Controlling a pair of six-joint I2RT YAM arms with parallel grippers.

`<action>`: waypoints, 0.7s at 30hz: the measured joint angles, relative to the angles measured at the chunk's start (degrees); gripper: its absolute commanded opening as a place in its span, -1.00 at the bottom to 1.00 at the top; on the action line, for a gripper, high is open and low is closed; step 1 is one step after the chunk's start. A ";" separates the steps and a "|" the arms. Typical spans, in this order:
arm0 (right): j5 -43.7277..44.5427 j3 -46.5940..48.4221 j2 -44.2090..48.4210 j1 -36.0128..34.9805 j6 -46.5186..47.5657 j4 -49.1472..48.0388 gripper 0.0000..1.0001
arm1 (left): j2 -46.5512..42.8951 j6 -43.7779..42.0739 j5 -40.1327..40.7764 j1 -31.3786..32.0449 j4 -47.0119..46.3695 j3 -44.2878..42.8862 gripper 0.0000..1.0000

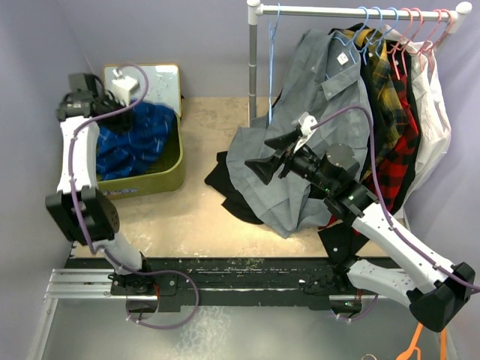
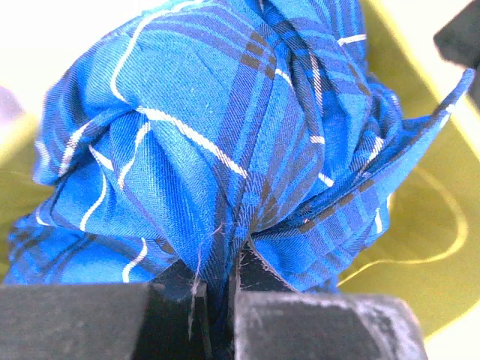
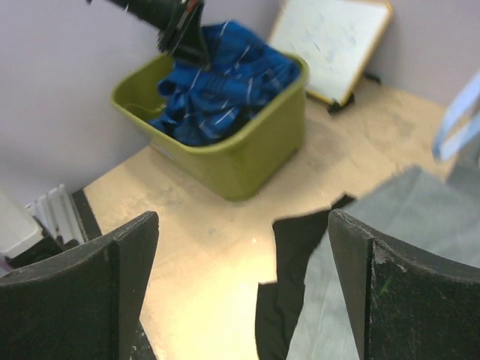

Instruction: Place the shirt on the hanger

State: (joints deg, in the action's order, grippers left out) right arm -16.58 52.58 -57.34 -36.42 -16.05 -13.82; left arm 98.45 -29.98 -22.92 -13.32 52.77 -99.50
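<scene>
The royal-blue plaid shirt (image 1: pixel 139 142) lies bunched in an olive-green bin (image 1: pixel 169 176) at the left. My left gripper (image 1: pixel 133 111) reaches down into the bin. In the left wrist view the left gripper (image 2: pixel 232 270) is shut on a fold of the shirt (image 2: pixel 210 135), with cloth pinched between the jaws. A thin light-blue hanger (image 1: pixel 271 60) hangs bare at the left end of the rack. My right gripper (image 1: pixel 274 154) hovers open over a grey shirt, apart from the hanger. The right gripper (image 3: pixel 241 217) holds nothing, and the shirt (image 3: pixel 210 90) shows in the bin (image 3: pixel 247 150) beyond it.
A clothes rack (image 1: pixel 352 10) at the back right carries a grey shirt (image 1: pixel 315 112), plaid shirts and pink hangers (image 1: pixel 420 34). A black garment (image 1: pixel 225 180) lies on the table under the grey one. A whiteboard (image 1: pixel 157 79) leans behind the bin. Purple walls close in on both sides.
</scene>
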 measured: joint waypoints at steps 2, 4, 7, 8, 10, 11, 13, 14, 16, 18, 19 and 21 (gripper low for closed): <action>-3.21 2.80 -0.28 -0.11 2.03 0.04 1.00 | -5.07 0.61 -1.03 0.00 0.31 -5.44 -1.00; -6.16 4.63 -0.31 -0.46 4.24 -0.48 1.00 | -9.77 0.94 -2.12 0.02 0.22 -10.47 -1.00; -8.35 5.90 -0.63 -1.84 7.48 -1.86 1.00 | -14.95 1.75 -4.20 0.04 0.72 -17.05 -1.00; -8.52 6.40 -1.18 -2.71 8.87 -2.43 1.00 | -15.91 2.12 -5.51 0.09 1.29 -19.65 -1.00; -8.59 7.45 -2.71 -4.20 11.45 -4.07 1.00 | -17.77 2.60 -6.67 0.24 2.05 -21.59 -1.00; -8.59 7.98 -3.87 -4.81 12.85 -5.46 1.00 | -18.18 3.08 -7.61 0.28 2.73 -22.91 -1.00; -8.63 8.90 -6.51 -5.51 15.45 -8.35 1.00 | -18.84 4.07 -9.60 0.33 3.50 -24.46 -1.00; -8.61 9.29 -8.07 -5.64 17.03 -10.25 1.00 | -19.02 4.52 -10.84 0.33 3.96 -24.87 -1.00; -8.48 9.40 -10.67 -5.73 20.17 -13.64 1.00 | -19.32 5.11 -14.45 0.33 5.27 -25.29 -1.00; -8.41 8.81 -12.20 -5.86 23.61 -16.94 1.00 | -19.47 5.31 -19.43 0.33 6.84 -25.42 -1.00; -8.41 8.46 -12.33 -5.90 25.18 -17.84 1.00 | -19.54 5.38 -23.02 0.33 7.78 -25.42 -1.00; -8.41 7.19 -11.45 -5.97 28.76 -20.06 1.00 | -19.69 5.86 -30.10 0.33 9.18 -25.33 -1.00</action>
State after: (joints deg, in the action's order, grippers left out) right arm -24.99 59.77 -68.79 -42.39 12.71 -33.89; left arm 78.76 -24.12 -53.01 -12.99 61.95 -124.84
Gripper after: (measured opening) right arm 0.998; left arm 0.050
